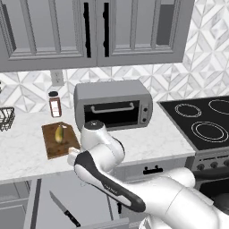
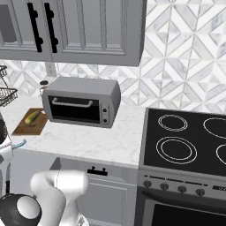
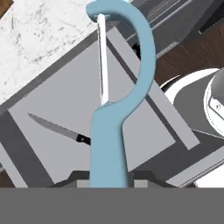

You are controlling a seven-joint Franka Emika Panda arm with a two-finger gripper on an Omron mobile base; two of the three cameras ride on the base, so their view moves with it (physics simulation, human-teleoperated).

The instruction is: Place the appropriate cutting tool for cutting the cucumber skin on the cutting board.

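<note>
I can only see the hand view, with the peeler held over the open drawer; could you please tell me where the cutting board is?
Observer: The cutting board lies on the counter, left of the toaster oven.
Operator: Thank you. Here the gripper is shut on the peeler; is anything on the board?
Observer: Yes, the cucumber lies on its far half; the near half is bare.
Operator: Is anything close behind it?
Observer: A spice jar stands by the wall, apart from the board.
</note>
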